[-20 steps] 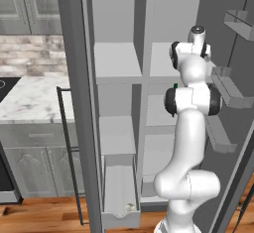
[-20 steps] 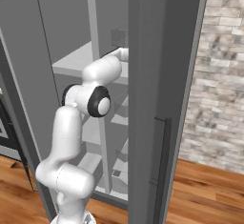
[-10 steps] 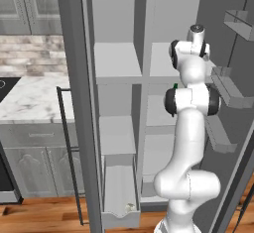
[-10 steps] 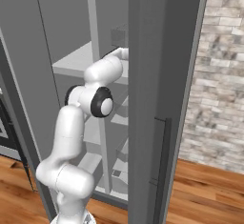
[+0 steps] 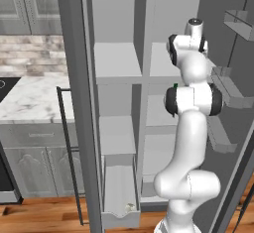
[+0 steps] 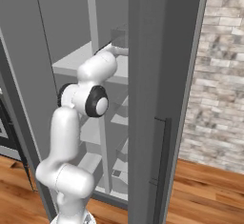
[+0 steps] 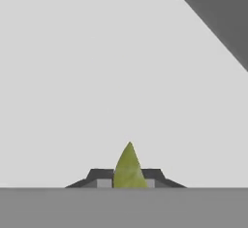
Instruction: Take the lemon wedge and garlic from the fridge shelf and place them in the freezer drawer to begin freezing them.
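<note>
Two dark fingertips (image 7: 101,177) of the hand (image 7: 128,182) press against the sides of the lemon wedge (image 7: 129,168), grasping it; its pointed yellow-green tip rises between them against a pale grey shelf surface (image 7: 97,76). In the left base view the arm (image 5: 191,128) reaches up into the fridge's right compartment. Low on the left, the freezer drawer (image 5: 120,220) stands pulled out, with the garlic (image 5: 130,207) lying near its front lip.

We see the open fridge (image 5: 119,68) from behind-left w/ the left base cam, from behind-right w/ the right one; both share arm & shelves. Hand cam sits v. close over a pale shelf (image 7: 97,76), facing along the gripper (image 7: 127,182).
</note>
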